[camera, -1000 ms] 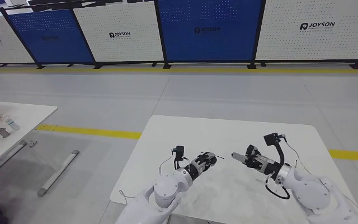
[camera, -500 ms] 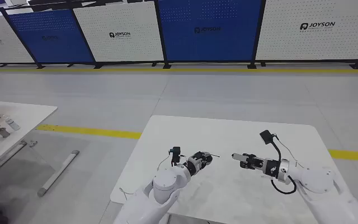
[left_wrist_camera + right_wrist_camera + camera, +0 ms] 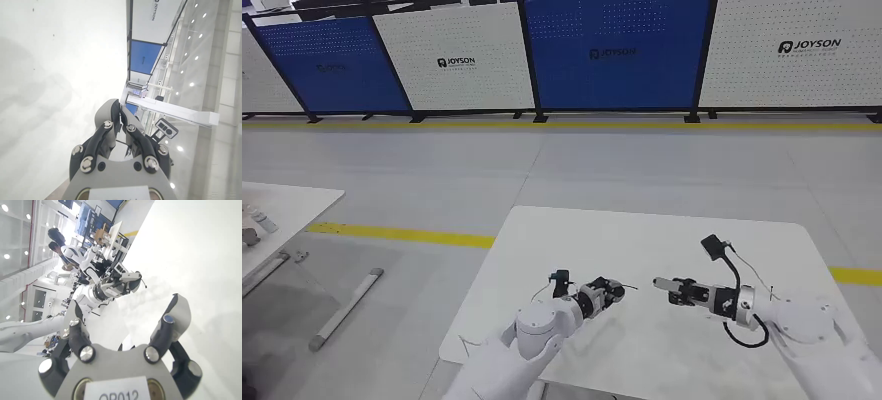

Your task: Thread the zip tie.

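A thin black zip tie [image 3: 630, 287] juts from my left gripper [image 3: 610, 292] toward the right arm, low over the white table [image 3: 642, 235]. The left wrist view has that gripper [image 3: 119, 105] with its pads pressed together; a thin dark strand [image 3: 121, 142] crosses between the finger bases. My right gripper [image 3: 664, 286] faces it across a small gap. In the right wrist view my right gripper [image 3: 128, 308] is open with nothing between its fingers, and beyond it the left gripper [image 3: 135, 283] shows the zip tie's end [image 3: 144, 283] sticking out.
The white table's near-left edge [image 3: 457, 340] lies close to the left arm. Blue and white pegboard panels [image 3: 612, 55] stand far behind. A second white table [image 3: 282, 215] sits off to the left across the floor.
The right gripper has edged a little toward the left gripper and its wrist has turned. The left gripper, still holding the zip tie, has dropped slightly toward the table.
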Robot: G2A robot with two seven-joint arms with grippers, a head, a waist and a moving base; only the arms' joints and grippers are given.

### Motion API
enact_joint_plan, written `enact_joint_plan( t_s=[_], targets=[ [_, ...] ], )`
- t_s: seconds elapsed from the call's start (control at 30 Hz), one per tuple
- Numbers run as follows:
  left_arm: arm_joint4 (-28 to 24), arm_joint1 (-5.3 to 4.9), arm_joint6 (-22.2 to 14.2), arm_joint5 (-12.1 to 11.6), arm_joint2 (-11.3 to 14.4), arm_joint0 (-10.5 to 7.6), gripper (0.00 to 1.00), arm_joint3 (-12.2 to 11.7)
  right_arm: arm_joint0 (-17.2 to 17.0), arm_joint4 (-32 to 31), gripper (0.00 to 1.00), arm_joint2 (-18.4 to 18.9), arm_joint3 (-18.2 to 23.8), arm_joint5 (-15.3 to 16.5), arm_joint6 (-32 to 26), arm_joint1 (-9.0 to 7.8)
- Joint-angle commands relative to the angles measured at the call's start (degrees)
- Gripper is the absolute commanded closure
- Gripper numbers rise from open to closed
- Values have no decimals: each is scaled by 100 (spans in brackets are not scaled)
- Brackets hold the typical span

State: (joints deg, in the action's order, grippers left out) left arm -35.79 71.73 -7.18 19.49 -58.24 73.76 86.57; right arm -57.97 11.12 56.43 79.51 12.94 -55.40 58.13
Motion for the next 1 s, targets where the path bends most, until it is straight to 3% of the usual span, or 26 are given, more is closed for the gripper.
enact_joint_plan(
  t_s=[0.0, 0.1, 0.4, 0.47, 0.57, 0.73, 0.97],
  targets=[
    [-220, -20, 108, -1, 187, -187, 100, -226, 86, -29, 0, -75, -80, -129, -234, 15],
    [-535, -85, 179, -1, 382, -456, 100, -329, 307, -195, 0, -238, -226, -359, -237, 76],
    [-535, -85, 179, -1, 382, -456, 100, -329, 305, -199, 0, -248, -222, -355, -171, 84],
    [-404, -87, 305, -124, 387, -376, 100, -208, 245, -370, 0, -248, -166, -267, -61, 79],
    [-326, -112, 359, -125, 329, -225, 100, 39, 237, -475, 0, -237, -174, -240, -102, 73],
    [-115, -186, 260, -133, 189, 104, 100, 522, 376, -714, 0, -379, -220, -485, -256, 107],
    [-101, -194, 226, -130, 173, 133, 100, 556, 376, -714, 0, -379, -220, -485, -256, 107]
  ],
)
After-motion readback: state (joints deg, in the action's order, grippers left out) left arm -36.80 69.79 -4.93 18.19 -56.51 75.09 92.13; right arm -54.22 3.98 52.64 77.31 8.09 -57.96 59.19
